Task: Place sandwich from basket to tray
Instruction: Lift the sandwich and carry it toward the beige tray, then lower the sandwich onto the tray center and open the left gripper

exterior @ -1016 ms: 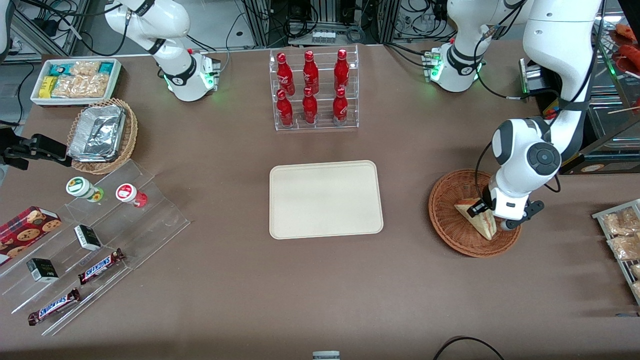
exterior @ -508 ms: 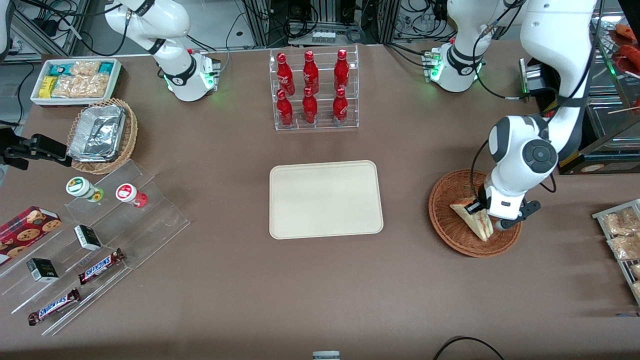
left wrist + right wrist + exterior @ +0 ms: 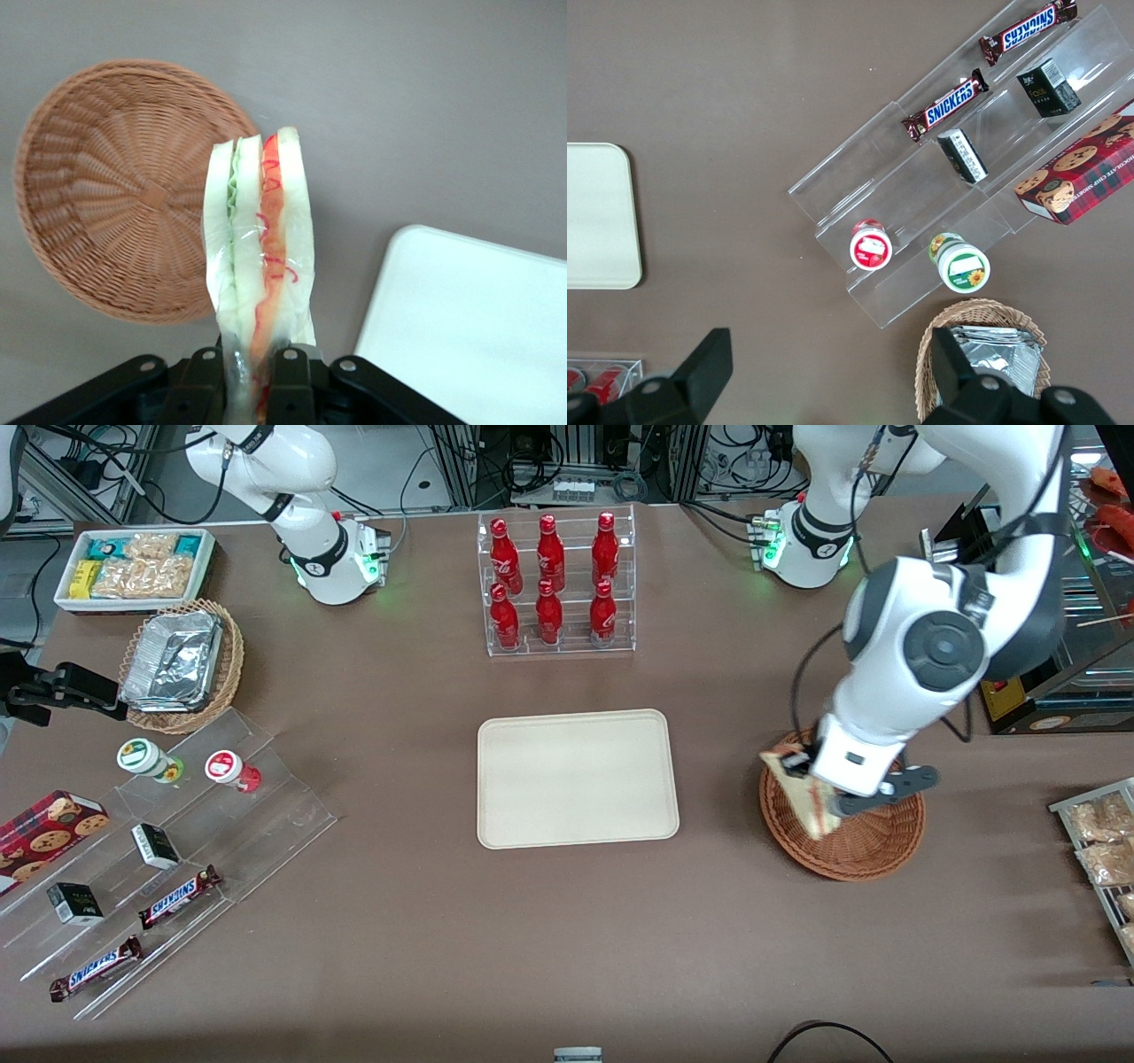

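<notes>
**A:** Brown matte tabletop fills the front view; nearest the camera it is bare. Moving up, the flat cream-beige rectangular plastic tray (image 3: 578,778) with its low rim sits mid-frame, nothing on it, and at the right of the frame is the round reddish-brown wicker basket (image 3: 873,849). So where is the small triangular bread wedge?

**B:** The sandwich (image 3: 800,792) is off the weave, held in the air over the basket's tray-side edge. The wrist view shows the left arm's gripper (image 3: 253,367) pinching it at one end, both fingers (image 3: 288,376) pressed against the bread faces, with the red and pale green filling running away from the jaws. Farthest up the frame stands the clear rack of red bottles (image 3: 554,584).

**A:** How would you expect it to handle?

**B:** Light and soft, I'd judge. Something glossy seems to wrap it, possibly film, though I can't be sure from this angle. If so, it may be a bit slippery. Squeezing harder would crush the layers; too little and it could slide out.

**A:** Is the hold in a good place?

**B:** Flat on the two bread faces is right, since the slices spread the pressure. It is near one end, though, so the free length hangs out and may swing on a quick move.
</notes>
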Controlling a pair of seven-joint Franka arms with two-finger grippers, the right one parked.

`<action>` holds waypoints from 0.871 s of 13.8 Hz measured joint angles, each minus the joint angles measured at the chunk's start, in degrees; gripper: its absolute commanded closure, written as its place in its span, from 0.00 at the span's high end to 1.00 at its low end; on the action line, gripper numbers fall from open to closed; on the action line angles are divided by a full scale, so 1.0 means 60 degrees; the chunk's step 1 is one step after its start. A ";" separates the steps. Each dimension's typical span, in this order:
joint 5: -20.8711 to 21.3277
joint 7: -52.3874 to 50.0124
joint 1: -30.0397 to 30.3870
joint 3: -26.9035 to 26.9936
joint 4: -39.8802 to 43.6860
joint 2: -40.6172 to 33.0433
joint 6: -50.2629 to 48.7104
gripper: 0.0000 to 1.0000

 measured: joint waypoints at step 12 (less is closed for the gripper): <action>-0.0514 -0.0235 -0.1967 -0.1428 0.3330 0.3375 0.0100 0.00</action>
